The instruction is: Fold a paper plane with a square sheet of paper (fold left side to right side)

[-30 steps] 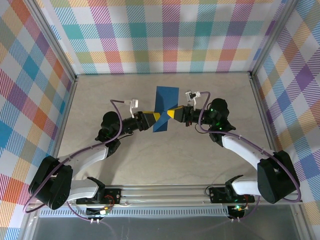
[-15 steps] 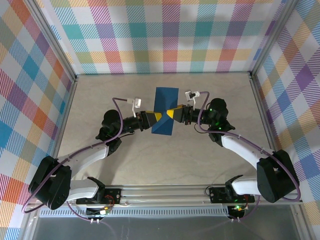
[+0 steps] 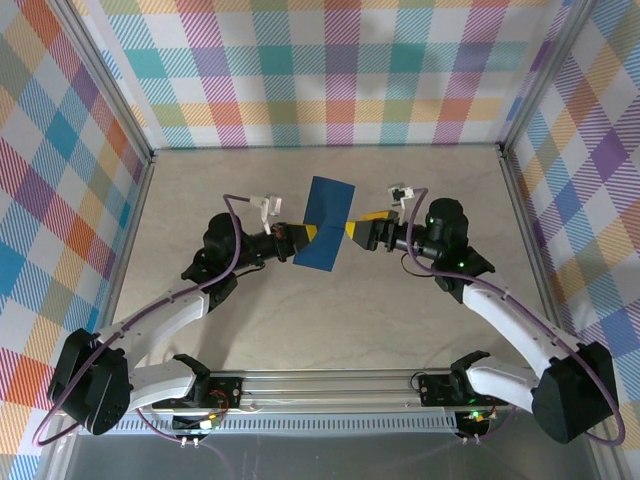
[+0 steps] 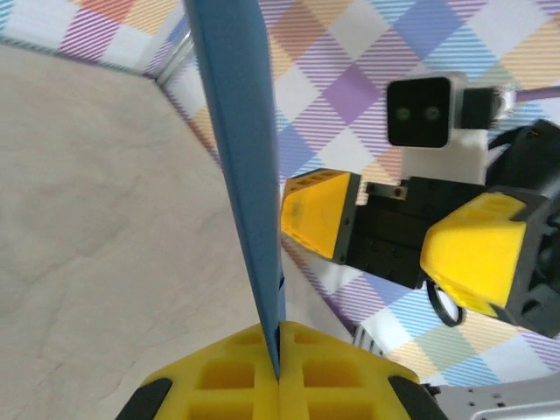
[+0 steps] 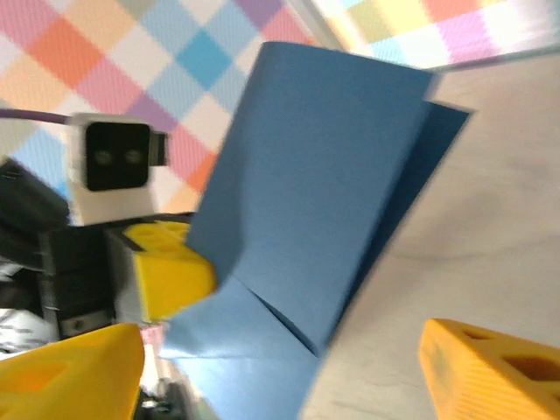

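Left to right: the left gripper [image 3: 306, 238], open a second ago, has closed and now pinches the left edge of the square sheet of paper [image 3: 325, 222]. The single dark-blue, creased sheet is held over the middle of the table [image 3: 400, 320]. The right gripper [image 3: 362, 224], which was clamping the sheet before, has let go and drawn back just to its right, jaws wide. Two grippers, one sheet.

You get bright, even light, faint shadows; ahead of the right claw [image 5: 280, 372] the paper [image 5: 306, 192] blurs.
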`<state>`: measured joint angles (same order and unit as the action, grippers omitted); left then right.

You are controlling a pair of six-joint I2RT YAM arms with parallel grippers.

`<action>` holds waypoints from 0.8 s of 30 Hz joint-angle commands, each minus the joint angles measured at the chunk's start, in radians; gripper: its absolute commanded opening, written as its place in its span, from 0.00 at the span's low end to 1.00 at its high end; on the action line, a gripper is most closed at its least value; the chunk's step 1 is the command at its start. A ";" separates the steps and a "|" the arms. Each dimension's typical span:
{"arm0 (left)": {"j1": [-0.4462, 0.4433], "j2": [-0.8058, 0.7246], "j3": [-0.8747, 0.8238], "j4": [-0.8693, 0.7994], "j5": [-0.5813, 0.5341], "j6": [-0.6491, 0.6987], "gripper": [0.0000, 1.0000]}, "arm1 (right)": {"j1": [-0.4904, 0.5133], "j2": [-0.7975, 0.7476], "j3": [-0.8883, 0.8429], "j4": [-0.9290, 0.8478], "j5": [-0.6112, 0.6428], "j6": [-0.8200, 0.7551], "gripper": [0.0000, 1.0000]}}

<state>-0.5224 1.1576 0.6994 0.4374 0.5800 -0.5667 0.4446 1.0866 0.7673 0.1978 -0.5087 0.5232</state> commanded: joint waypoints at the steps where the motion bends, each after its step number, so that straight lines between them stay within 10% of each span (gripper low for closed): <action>1: -0.005 -0.026 0.081 -0.264 -0.094 0.159 0.00 | -0.023 -0.051 0.013 -0.207 0.205 -0.076 0.95; 14: -0.101 0.187 0.407 -0.922 -0.669 0.516 0.00 | -0.131 -0.120 -0.201 -0.117 0.383 0.153 0.99; 24: -0.186 0.343 0.526 -1.115 -1.214 0.497 0.00 | -0.133 -0.053 -0.169 -0.260 0.441 0.105 0.99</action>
<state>-0.6994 1.4837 1.1957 -0.5755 -0.4240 -0.0658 0.3172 1.0328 0.5667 -0.0124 -0.1059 0.6445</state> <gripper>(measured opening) 0.063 0.988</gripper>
